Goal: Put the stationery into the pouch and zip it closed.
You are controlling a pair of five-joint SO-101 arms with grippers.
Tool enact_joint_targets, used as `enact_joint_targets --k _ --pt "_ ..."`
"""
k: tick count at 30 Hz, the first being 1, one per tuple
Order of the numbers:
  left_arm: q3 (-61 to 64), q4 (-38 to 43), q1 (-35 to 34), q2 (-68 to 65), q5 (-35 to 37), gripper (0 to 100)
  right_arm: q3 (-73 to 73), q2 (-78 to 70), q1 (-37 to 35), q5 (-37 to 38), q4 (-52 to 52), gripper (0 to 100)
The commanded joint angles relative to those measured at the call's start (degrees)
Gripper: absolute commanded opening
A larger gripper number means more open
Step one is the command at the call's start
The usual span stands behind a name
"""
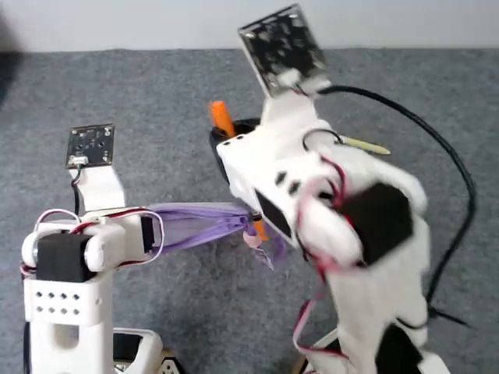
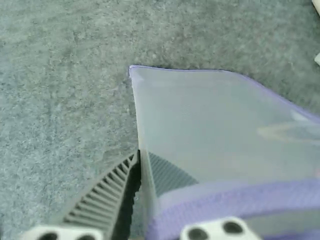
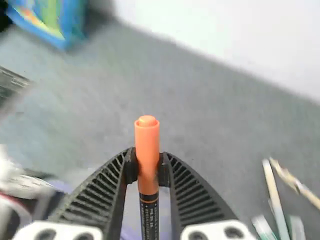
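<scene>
At the worktop's left, the left gripper [image 2: 138, 167] has its fingers clamped on one end of the translucent, purple-edged zip pouch [image 1: 199, 222], which stretches toward the centre. At its other end the right gripper [image 3: 146, 162] pinches an orange capped marker [image 3: 147, 137], which is seemingly not yet inside. Loose pens [image 3: 272, 192] lie toward the right edge, so more loading and the zipping are left.

In the high view the right arm [image 1: 351, 226] covers the 3 o'clock end of the pouch [image 1: 195, 224] and most of the orange marker [image 1: 222, 118]. A pale pen [image 1: 365, 145] at 3 o'clock of the marker is largely hidden behind that arm. In the right wrist view, pens [image 3: 272, 192] run off the edge, and a distant colourful object [image 3: 50, 20] is too blurred to identify.
</scene>
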State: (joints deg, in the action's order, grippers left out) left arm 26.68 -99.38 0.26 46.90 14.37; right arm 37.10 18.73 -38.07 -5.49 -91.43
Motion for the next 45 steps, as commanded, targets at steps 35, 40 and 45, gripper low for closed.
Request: enact_joint_targets --k 35,40,45 --pt "-18.15 -0.88 0.79 -20.04 3.78 1 -55.82 29.41 -6.29 6.68 59.38 0.8" --pt "-18.15 -0.88 0.79 -20.31 3.78 1 -56.62 27.91 -6.29 6.77 64.57 0.8" --pt "-18.15 -0.88 0.79 -20.40 3.78 1 -56.70 27.56 -6.29 6.77 66.33 0.8"
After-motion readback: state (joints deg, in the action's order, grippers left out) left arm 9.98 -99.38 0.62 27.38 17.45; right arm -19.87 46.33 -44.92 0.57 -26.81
